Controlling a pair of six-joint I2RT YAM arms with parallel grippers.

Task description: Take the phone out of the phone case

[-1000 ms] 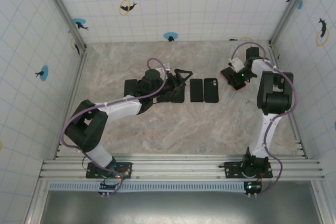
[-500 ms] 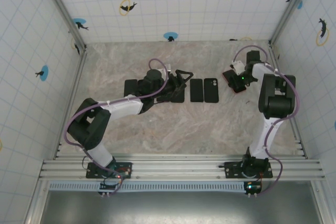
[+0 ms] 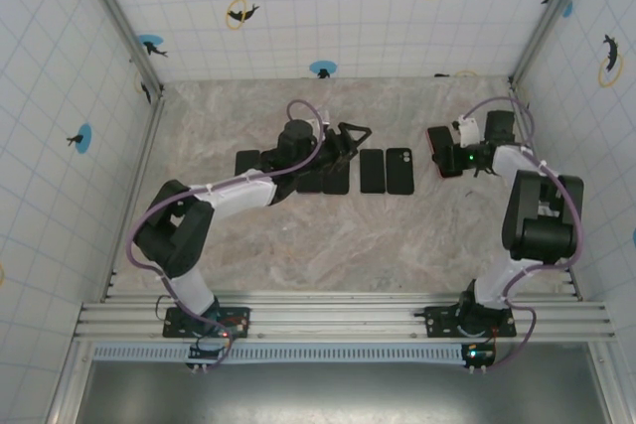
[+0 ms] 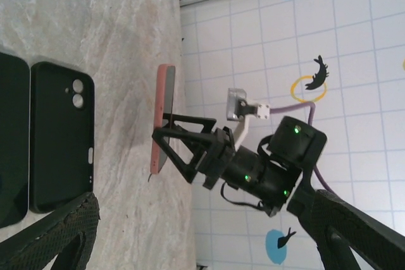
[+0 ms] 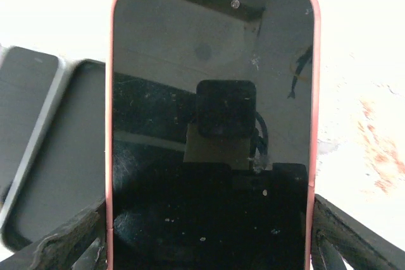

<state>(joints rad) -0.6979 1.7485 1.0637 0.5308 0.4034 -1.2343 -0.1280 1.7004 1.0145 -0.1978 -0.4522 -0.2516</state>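
Looking down from above, I stretch my left gripper (image 3: 350, 136) over the middle of the table (image 3: 298, 245), just past a row of dark phones and cases (image 3: 372, 170) lying flat. My right gripper (image 3: 450, 158) sits right of that row, near the side wall, clamped on the phone (image 3: 437, 149).

From my left wrist, my two fingers (image 4: 63, 232) stand wide apart at the bottom corners with nothing between them. A black case (image 4: 62, 143) with camera holes lies on the table below. Beyond it my right jaws pinch the phone edge-on, and its pink case (image 4: 166, 93) wraps it. I cannot tell whether its lower end touches the table.

From my right wrist, the phone's dark screen faces me, pink rim all around, squeezed between my fingers at both lower corners.
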